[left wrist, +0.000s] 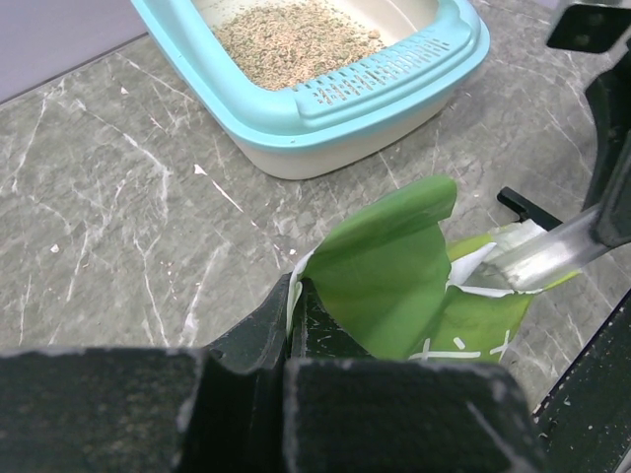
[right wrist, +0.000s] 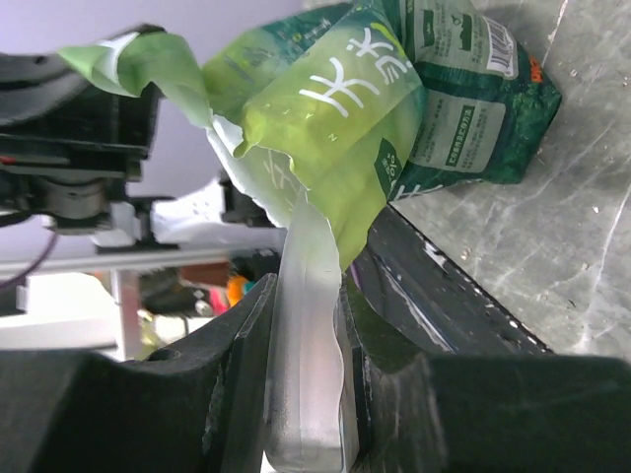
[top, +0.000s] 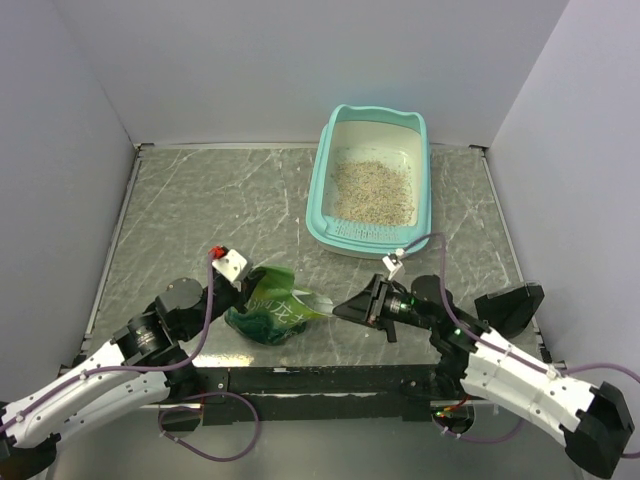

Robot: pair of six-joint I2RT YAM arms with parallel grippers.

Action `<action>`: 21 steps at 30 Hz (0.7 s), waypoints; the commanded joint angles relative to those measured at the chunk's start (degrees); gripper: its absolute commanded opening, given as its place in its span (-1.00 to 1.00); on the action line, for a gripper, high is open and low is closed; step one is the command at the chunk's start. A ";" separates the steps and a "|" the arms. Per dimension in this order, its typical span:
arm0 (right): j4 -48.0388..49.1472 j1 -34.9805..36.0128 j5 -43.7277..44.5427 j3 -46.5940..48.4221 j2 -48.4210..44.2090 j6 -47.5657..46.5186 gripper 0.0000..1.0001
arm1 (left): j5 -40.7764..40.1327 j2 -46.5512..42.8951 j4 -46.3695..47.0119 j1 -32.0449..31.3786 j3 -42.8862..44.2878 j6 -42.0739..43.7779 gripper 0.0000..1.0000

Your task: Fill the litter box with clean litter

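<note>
The teal litter box (top: 318, 190) stands at the back right of the table, with beige-tan clean litter (top: 372, 190) spread inside; it also shows in the left wrist view (left wrist: 394, 84) with the litter (left wrist: 286, 39). A green crinkled pouch (top: 272, 310) lies near the table's front between the arms. My left gripper (top: 252, 290) is shut on the pouch's torn green edge (left wrist: 385, 266). My right gripper (top: 345, 308) holds a clear plastic scoop, its end in the pouch's open mouth.
The marbled grey table (top: 200, 210) has walls at the left, back and right. A black bar (top: 330, 378) runs along the near edge. A black block (top: 510, 305) sits at the front right.
</note>
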 commanded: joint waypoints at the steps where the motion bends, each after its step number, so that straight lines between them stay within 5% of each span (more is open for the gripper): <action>1: 4.05 0.51 1.94 -6.38 -7.26 8.13 -1.00 | -3.98 0.46 1.79 0.32 1.93 0.33 -0.98; 12: 13.19 0.51 3.79 -17.20 -19.49 14.47 -1.00 | -3.99 1.08 1.97 0.32 1.67 0.59 -0.98; 21: 6.09 0.43 5.20 -15.62 -28.19 13.42 -1.00 | -3.55 1.52 2.32 0.32 1.41 0.77 -0.98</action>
